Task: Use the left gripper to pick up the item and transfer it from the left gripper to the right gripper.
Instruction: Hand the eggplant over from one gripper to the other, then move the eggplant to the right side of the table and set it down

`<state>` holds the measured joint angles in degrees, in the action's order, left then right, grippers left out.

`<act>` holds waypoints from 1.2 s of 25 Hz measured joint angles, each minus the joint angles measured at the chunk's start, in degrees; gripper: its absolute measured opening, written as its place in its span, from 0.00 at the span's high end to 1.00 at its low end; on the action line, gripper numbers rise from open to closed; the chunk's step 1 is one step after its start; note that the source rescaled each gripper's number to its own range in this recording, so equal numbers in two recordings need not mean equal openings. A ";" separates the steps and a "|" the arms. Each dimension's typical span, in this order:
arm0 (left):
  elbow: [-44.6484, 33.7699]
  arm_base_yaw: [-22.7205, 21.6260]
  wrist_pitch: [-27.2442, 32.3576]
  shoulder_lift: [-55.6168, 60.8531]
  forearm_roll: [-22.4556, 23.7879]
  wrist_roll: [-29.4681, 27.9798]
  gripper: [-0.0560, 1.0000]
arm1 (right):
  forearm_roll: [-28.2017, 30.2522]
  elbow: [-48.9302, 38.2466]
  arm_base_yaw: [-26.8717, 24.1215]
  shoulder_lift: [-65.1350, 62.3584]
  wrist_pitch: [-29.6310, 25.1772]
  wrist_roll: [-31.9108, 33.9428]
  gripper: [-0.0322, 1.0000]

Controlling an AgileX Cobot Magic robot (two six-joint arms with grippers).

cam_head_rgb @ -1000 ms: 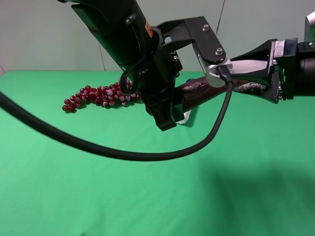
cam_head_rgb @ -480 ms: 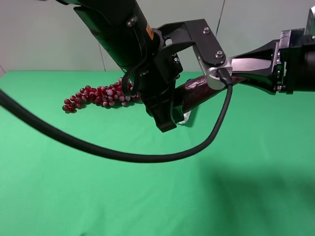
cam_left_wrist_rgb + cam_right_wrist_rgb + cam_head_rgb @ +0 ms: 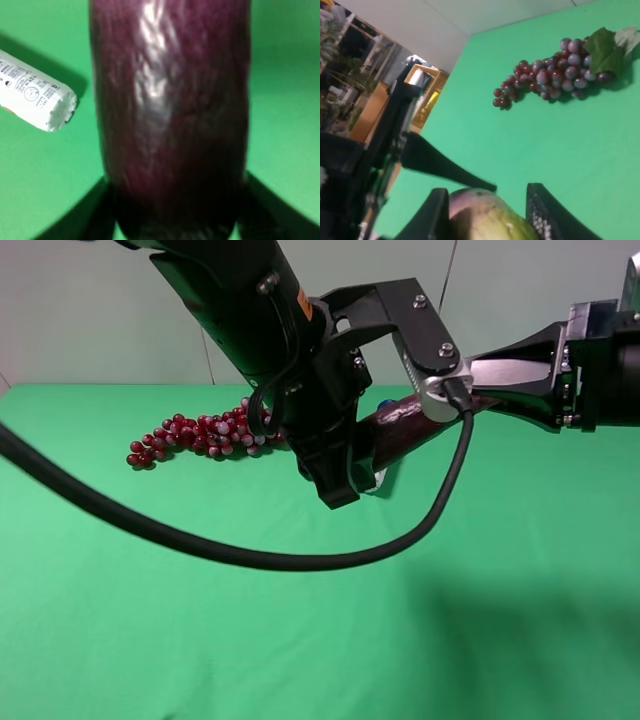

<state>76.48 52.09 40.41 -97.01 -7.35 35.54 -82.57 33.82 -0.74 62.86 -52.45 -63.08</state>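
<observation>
The dark purple eggplant (image 3: 400, 430) hangs at a slant in the air between both arms. My left gripper (image 3: 345, 472), black with a looping cable, is shut on its thick body, which fills the left wrist view (image 3: 170, 115). My right gripper (image 3: 482, 390), with silver-grey fingers, comes in from the right and its fingers sit against both sides of the pale stem end (image 3: 485, 212). In the exterior high view the right gripper's fingers hide that stem end.
A red grape bunch (image 3: 200, 435) lies on the green cloth behind the left arm and also shows in the right wrist view (image 3: 555, 75). A white bottle (image 3: 35, 95) lies on the cloth under the eggplant. A thick black cable (image 3: 250, 555) sags across the front.
The right gripper's fingers have drawn together around the eggplant's stem end, and its wrist has risen slightly. The left gripper and the eggplant have stayed put.
</observation>
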 joint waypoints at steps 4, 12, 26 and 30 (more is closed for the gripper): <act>0.00 0.00 -0.98 0.00 -0.12 -2.01 0.09 | 0.05 0.00 0.00 0.11 0.03 -0.05 0.93; 0.00 0.00 -1.10 0.00 -0.30 -2.82 0.01 | 0.05 0.00 0.00 0.11 0.03 -0.05 0.93; 6.69 0.00 12.51 0.00 -0.24 -6.83 0.00 | 0.52 0.00 0.00 0.11 0.46 -0.05 0.93; 9.66 0.00 19.83 0.08 -0.04 -9.78 0.00 | 0.69 0.00 0.00 0.11 0.86 -0.05 0.93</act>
<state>86.14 52.09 60.24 -96.94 -7.39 25.76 -81.88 33.82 -0.74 62.97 -51.59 -63.13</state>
